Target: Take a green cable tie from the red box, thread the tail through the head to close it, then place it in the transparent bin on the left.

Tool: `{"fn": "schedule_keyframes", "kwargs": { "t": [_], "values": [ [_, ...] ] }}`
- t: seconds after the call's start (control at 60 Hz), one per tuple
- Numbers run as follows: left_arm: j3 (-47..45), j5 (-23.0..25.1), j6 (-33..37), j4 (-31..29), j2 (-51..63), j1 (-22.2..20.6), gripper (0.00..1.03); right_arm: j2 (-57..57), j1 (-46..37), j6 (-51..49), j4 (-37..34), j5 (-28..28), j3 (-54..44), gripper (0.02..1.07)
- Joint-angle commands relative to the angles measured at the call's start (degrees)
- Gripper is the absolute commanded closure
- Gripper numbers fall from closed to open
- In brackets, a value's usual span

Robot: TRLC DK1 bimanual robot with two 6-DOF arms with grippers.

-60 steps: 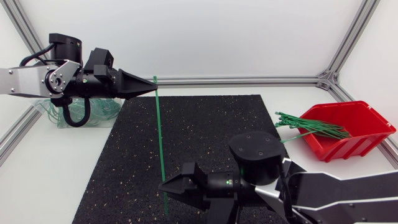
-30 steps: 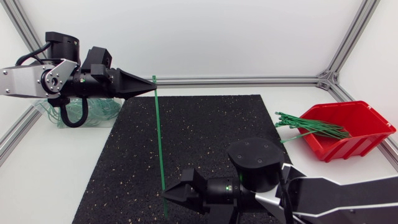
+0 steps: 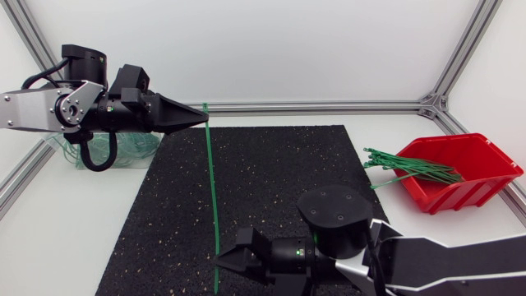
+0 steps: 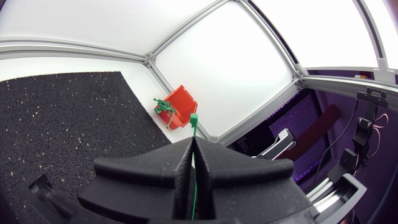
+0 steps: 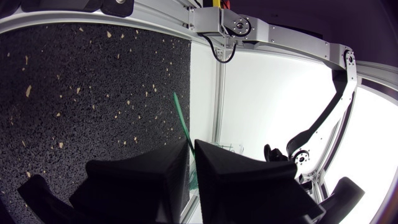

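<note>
The left gripper (image 3: 202, 117), pressed together, pinches the upper end of the green cable tie (image 3: 211, 189). The right gripper (image 3: 220, 262), low over the black mat (image 3: 279, 164), appears to nip it near the other end. Held straight between both, the strip looks ready for bending tail to head. Spare ties (image 3: 408, 168) jut from the red box (image 3: 481, 168). The transparent bin (image 3: 123, 152) sits under the left arm on the bench (image 3: 66, 238).
</note>
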Motion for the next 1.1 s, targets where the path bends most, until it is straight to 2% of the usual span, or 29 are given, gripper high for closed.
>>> {"fn": "schedule_keyframes", "kwargs": {
  "t": [0.0, 0.167, 0.3, 0.567, 0.85, 1.083],
  "values": [
    [-1.4, 1.1, 1.1, -0.3, -1.4, -0.1, 0.99, 0.6, 0.5, -1.7, 1.2, 0.6, -0.6, 1.01],
    [-2.2, 1.0, 1.3, -0.3, -2.7, -0.1, 0.99, -1.5, 0.2, 1.3, 1.1, 0.4, 0.2, 1.01],
    [-4.1, 1.0, 1.4, -0.3, -5.8, 0.0, 1.0, -3.4, 0.1, 10.5, -3.0, 0.1, 2.3, 1.01],
    [-9.5, -1.1, 1.8, -0.3, -13.3, -0.5, 0.99, -8.2, -0.1, 32.7, -0.2, -1.2, 2.4, 1.01],
    [-14.0, -2.6, 1.8, -0.3, -18.6, -1.8, 0.99, -8.1, 0.0, 47.7, 1.6, -0.7, 1.5, 1.01],
    [-16.7, -3.1, 1.8, -0.3, -22.3, -2.6, 1.0, -9.6, 1.4, 57.6, -5.0, 2.9, 2.2, 1.01]
  ]
}}
